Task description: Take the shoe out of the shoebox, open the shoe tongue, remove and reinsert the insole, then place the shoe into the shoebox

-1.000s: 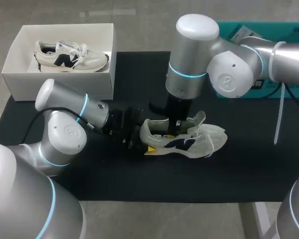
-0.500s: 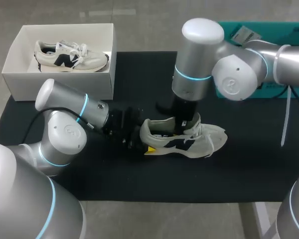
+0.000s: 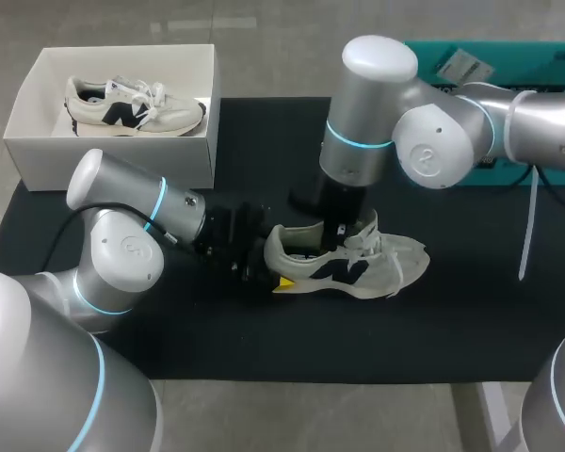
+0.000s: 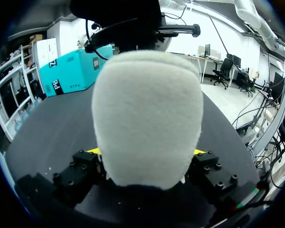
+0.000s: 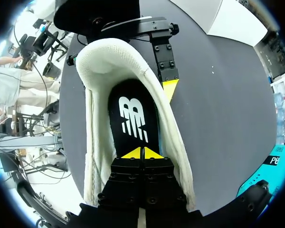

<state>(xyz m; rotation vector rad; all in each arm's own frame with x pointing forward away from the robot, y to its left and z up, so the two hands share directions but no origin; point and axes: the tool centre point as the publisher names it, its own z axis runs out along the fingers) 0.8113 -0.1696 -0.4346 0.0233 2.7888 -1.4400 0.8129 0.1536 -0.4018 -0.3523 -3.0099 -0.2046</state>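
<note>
Black mat (image 3: 471,320) lying under shoe (image 3: 395,264), shoebox (image 3: 113,155) well apart; left gripper (image 4: 146,152) clamping shoe heel; right gripper (image 5: 142,153), fingers pressed together, resting on insole (image 5: 133,114) inside shoe. Risk: tips skidding, insole bunching, heel slipping.

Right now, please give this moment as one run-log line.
left gripper: shut on white fabric sneaker at heel | right gripper: shut, tips inside over black insole

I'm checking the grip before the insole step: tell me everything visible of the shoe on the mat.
The shoe is a cream fabric sneaker with a dark side logo and white laces, standing on its sole on the black mat. The left gripper clamps its padded heel from both sides; the right gripper, tips together, sits in the opening on the black insole.
</note>
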